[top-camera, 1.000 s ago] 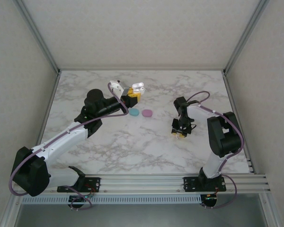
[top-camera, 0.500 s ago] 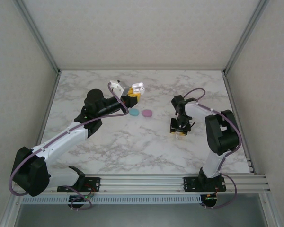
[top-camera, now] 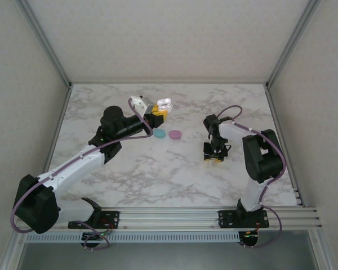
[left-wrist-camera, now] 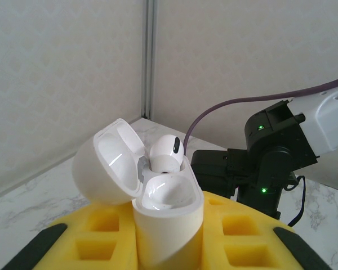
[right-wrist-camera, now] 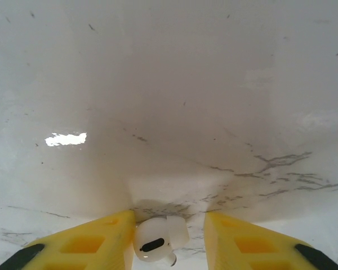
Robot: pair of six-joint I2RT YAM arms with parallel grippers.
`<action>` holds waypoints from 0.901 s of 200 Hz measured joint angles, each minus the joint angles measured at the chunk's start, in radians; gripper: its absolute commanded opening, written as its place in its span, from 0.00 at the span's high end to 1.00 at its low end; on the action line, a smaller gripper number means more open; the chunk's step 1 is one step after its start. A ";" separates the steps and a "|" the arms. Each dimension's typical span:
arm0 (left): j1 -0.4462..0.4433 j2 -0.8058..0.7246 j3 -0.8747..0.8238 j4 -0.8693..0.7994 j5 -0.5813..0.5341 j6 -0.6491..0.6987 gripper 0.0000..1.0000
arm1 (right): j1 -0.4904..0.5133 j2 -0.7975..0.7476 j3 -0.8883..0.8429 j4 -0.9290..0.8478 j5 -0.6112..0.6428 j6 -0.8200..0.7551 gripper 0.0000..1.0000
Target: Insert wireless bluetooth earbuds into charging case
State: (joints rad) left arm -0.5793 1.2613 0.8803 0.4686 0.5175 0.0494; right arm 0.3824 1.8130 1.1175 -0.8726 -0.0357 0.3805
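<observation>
The right hand (right-wrist-camera: 168,220) stands released, its two yellow fingers (right-wrist-camera: 96,239) parted to either side of a loose white earbud (right-wrist-camera: 158,239); the earbud lies on the marble counter (right-wrist-camera: 169,84), close against the left finger, with a small gap to the right one; a dark oval mark on it faces the camera. From above, this hand points down at the counter's right half, well apart from the other arm. The left hand (top-camera: 158,115) is clenched on the white charging case (left-wrist-camera: 169,225), lifted above the counter near its far edge; the case sits upright between yellow fingers, its lid (left-wrist-camera: 110,163) swung open to the left; a second earbud (left-wrist-camera: 166,153) rests in the far socket, while the near socket is bare. Just below that hand in the top view, a teal oval piece (top-camera: 159,134) and a pink oval piece (top-camera: 175,134) lie side by side on the counter, near each other; whether they touch I cannot tell.
</observation>
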 measured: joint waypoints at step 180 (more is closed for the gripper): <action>0.000 0.000 0.001 -0.002 0.000 0.000 1.00 | 0.011 -0.100 0.037 -0.008 0.005 -0.007 0.73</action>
State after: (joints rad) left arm -0.5793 1.2613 0.8810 0.4664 0.5175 0.0494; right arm 0.3935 1.7130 1.1542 -0.8810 -0.0303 0.3737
